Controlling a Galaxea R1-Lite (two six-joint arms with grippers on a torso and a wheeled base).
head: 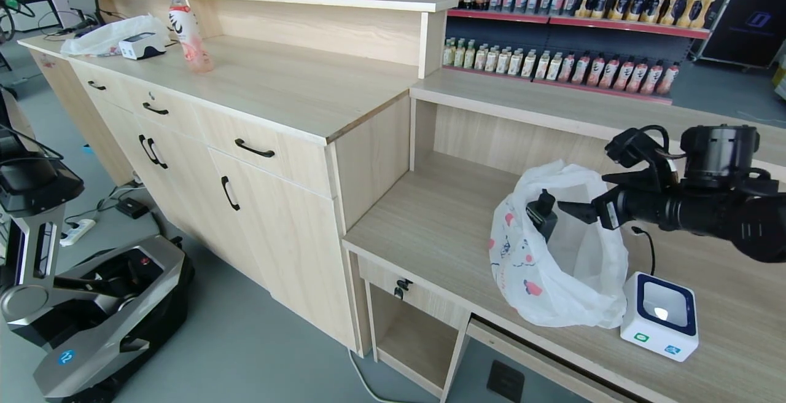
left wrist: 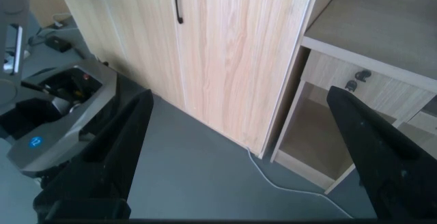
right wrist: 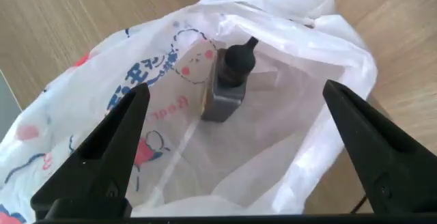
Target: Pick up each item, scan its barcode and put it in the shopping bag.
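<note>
The white shopping bag (head: 556,280) with red print stands open on the low counter (head: 442,219). Inside it a dark bottle with a black cap (right wrist: 229,84) leans against the bag's wall (right wrist: 150,101); the same bottle (head: 543,211) shows in the bag's mouth. My right gripper (head: 589,197) hangs just above that mouth, open, with nothing between its fingers (right wrist: 116,149). The white scanner (head: 662,316) sits beside the bag. A pink drink bottle (head: 189,33) stands on the higher counter, far left. My left gripper (left wrist: 237,100) is open and raised, above the floor before the cabinet doors.
A second white bag (head: 107,35) and a small scanner (head: 141,45) lie at the far end of the high counter (head: 295,89). Shelves of drinks (head: 552,65) line the back. The floor (left wrist: 205,156) has cables near the cabinet (left wrist: 232,53).
</note>
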